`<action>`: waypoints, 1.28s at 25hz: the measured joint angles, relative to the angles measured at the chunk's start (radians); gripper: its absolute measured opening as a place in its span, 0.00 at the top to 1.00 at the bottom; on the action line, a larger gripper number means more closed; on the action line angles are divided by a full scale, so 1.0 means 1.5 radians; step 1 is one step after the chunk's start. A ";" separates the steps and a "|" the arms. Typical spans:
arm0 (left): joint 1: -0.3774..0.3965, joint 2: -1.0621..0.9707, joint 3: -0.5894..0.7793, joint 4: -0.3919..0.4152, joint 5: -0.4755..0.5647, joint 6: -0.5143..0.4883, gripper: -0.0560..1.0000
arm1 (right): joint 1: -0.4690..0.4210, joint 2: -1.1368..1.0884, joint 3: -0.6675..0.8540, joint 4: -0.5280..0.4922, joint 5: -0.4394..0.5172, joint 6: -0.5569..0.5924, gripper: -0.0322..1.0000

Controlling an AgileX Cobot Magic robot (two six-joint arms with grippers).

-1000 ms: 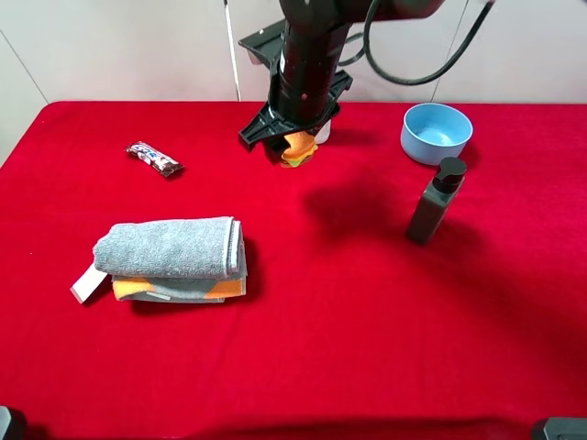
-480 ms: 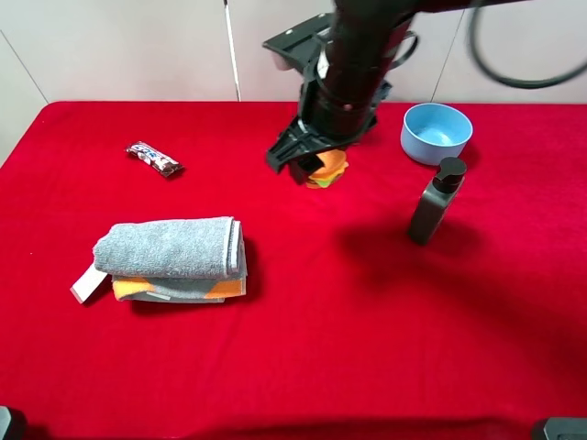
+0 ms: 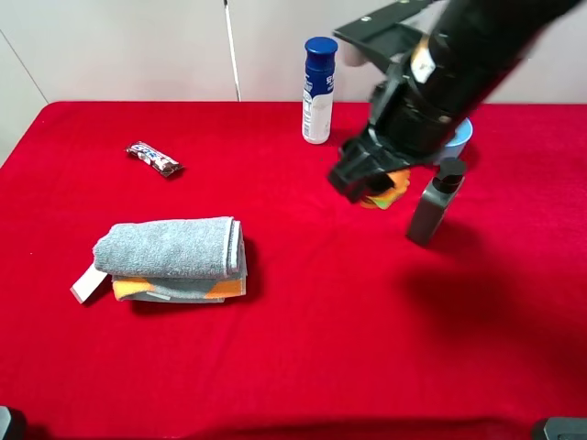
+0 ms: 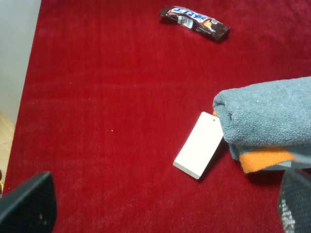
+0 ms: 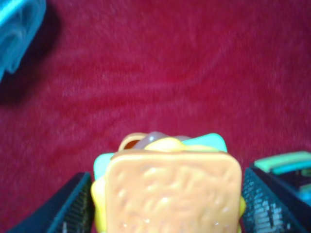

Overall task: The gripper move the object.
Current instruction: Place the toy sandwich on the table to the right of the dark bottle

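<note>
My right gripper [image 3: 367,187] is shut on the toy sandwich [image 3: 386,191], an orange-yellow square with green and red layers, and holds it well above the red cloth, right next to the dark grey bottle [image 3: 434,200]. In the right wrist view the sandwich [image 5: 172,187] fills the gap between the two dark fingers [image 5: 73,206], and the right gripper [image 5: 170,208] is closed on its sides. My left gripper [image 4: 165,213] is open and empty, high over the cloth near the towel's white tag [image 4: 199,145]; it does not show in the high view.
A blue-capped white bottle [image 3: 318,90] stands at the back. A blue bowl [image 3: 461,134] sits behind the arm, partly hidden. A candy bar [image 3: 154,159] lies back left. A folded grey towel [image 3: 172,249] rests on an orange cloth at the left.
My right arm has carried the sandwich to the right and toward the front, from the back centre to beside the dark bottle. The white bottle is now uncovered.
</note>
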 joint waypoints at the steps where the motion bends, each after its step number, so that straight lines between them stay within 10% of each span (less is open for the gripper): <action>1: 0.000 0.000 0.000 0.000 0.000 0.000 0.10 | 0.000 -0.017 0.014 0.000 0.003 0.002 0.52; 12: 0.000 0.000 0.000 0.000 0.000 0.000 0.10 | -0.017 -0.131 0.138 0.004 0.038 0.042 0.52; 32: 0.000 0.000 0.000 0.000 0.000 0.000 0.10 | -0.290 -0.139 0.244 0.007 -0.046 0.001 0.52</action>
